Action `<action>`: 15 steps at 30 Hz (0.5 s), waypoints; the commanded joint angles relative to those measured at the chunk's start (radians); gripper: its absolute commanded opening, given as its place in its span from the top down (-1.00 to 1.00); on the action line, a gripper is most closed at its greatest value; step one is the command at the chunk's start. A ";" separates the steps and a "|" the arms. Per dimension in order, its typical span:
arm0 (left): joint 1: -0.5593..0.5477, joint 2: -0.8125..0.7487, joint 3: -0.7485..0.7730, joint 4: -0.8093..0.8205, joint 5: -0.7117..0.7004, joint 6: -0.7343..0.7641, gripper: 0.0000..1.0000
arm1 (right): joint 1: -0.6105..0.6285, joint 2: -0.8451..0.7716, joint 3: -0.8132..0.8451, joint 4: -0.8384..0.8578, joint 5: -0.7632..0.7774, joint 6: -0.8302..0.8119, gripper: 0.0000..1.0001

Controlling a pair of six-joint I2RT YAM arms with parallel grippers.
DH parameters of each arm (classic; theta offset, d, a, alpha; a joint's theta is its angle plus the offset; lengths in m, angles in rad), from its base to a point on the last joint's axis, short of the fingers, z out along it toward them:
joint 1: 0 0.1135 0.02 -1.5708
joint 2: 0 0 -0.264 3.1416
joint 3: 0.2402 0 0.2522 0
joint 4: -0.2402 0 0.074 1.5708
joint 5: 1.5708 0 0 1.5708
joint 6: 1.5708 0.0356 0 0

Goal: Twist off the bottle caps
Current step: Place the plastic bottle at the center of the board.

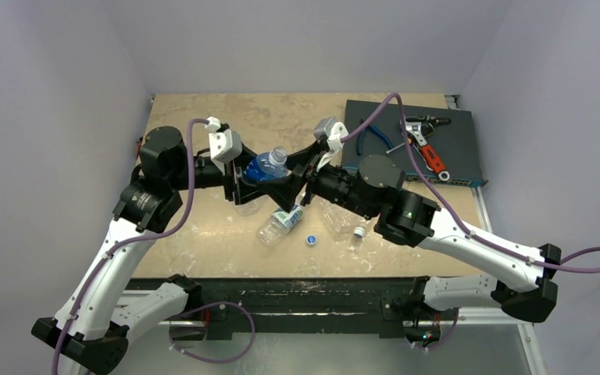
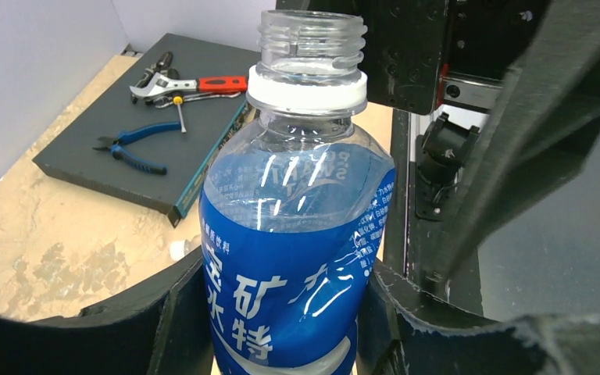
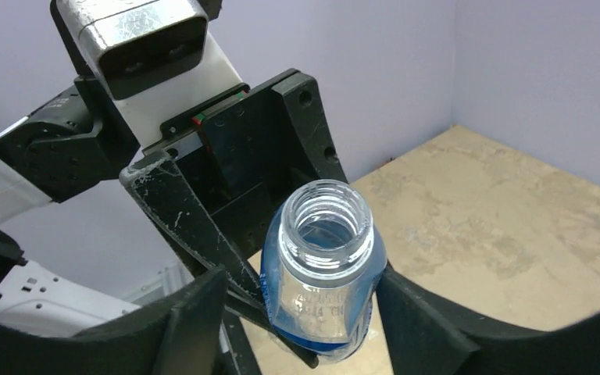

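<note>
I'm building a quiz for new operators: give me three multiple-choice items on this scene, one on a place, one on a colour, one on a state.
1. Where does the loose blue cap lie?
A. on the tool box
B. on the table, beside the lying bottle
C. inside a bottle

2. What colour is the label of the bottle in the left gripper?
A. red
B. yellow
C. blue

3. That bottle's mouth is:
A. open
B. capped
C. hidden

Key: 1 B, the cap sits on bare tabletop; 2 C, the left wrist view shows blue; 3 A, bare threads show.
</note>
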 commanded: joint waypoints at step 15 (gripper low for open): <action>-0.002 0.000 -0.012 0.044 0.068 -0.048 0.34 | -0.002 0.022 0.027 0.112 0.045 -0.044 0.39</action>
